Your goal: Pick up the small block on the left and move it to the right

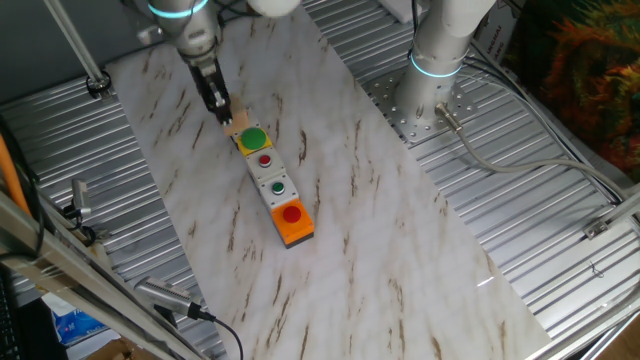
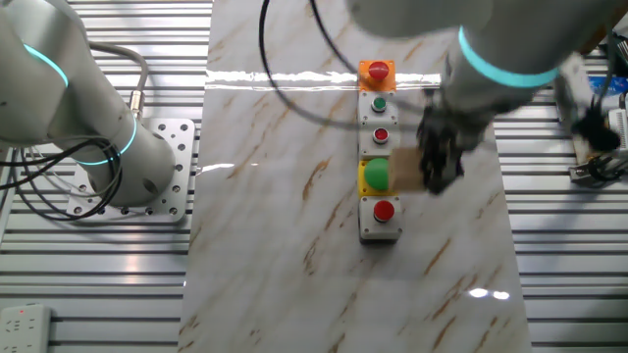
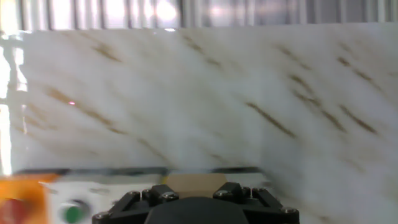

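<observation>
Closest to the lens in the hand view sits the black two-finger gripper [image 3: 196, 202], with the plain light tan wooden cube [image 3: 189, 182] just past it at 12 o'clock, so near that they look to be touching. The fingers are clamped on the cube. From the other fixed view, the cube [image 2: 406, 169] is held in the gripper well above the marbled white worktop [image 2: 275, 226], at 3 o'clock of the green-button box [image 2: 376, 175]. Being a cube, it has no long axis; its faces run square to the row.
</observation>
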